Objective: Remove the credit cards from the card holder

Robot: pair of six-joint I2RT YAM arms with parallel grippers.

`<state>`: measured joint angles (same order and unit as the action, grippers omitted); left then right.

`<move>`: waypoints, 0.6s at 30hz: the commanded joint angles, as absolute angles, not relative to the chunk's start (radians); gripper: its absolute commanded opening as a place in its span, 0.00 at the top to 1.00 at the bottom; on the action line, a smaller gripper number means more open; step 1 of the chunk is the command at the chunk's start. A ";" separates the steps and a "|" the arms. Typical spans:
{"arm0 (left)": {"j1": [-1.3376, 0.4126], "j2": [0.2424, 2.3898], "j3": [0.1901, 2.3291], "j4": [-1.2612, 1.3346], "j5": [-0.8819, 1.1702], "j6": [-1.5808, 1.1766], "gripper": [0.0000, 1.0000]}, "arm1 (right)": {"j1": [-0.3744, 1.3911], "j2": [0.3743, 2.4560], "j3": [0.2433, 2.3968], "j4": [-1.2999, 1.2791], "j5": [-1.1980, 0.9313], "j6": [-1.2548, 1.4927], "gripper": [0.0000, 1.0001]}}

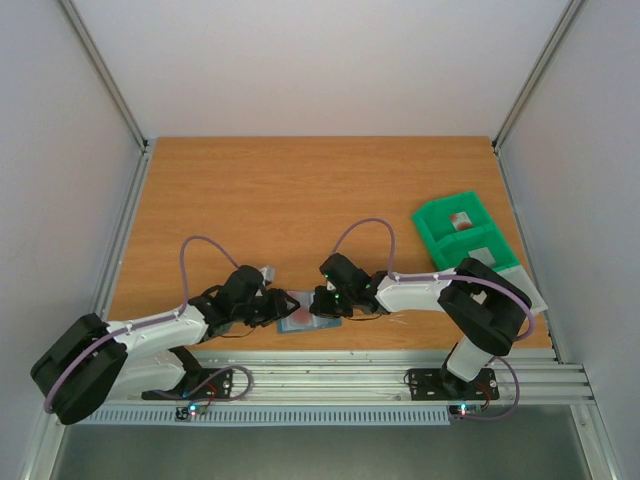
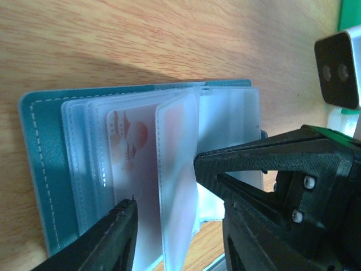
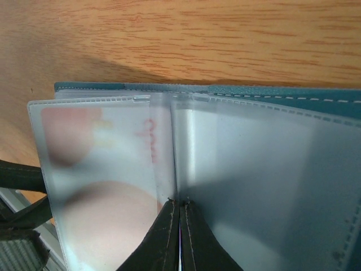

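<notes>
The card holder (image 1: 296,322) lies spread open near the table's front edge, between both grippers. Its teal cover (image 2: 42,164) carries a stack of frosted clear sleeves. A credit card with red print (image 2: 128,148) sits inside one sleeve and shows pinkish in the right wrist view (image 3: 96,197). My left gripper (image 2: 164,182) is open, one sleeve leaf (image 2: 177,186) standing on edge between its jaws, the right fingertip (image 2: 206,164) against it. My right gripper (image 3: 179,202) is shut, tips pressed down at the fold between the sleeves. In the top view the left gripper (image 1: 276,308) and right gripper (image 1: 323,302) flank the holder.
A green two-compartment bin (image 1: 460,235) stands at the right, with a small item in its far compartment. The aluminium rail (image 1: 400,375) runs just in front of the holder. Bare wooden table (image 1: 300,200) stretches behind it.
</notes>
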<state>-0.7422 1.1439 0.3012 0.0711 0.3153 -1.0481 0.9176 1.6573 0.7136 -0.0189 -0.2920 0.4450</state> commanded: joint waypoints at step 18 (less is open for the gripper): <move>-0.749 1.138 0.399 -0.036 0.314 -1.012 1.00 | 0.928 1.575 0.643 -0.022 -0.316 0.432 0.92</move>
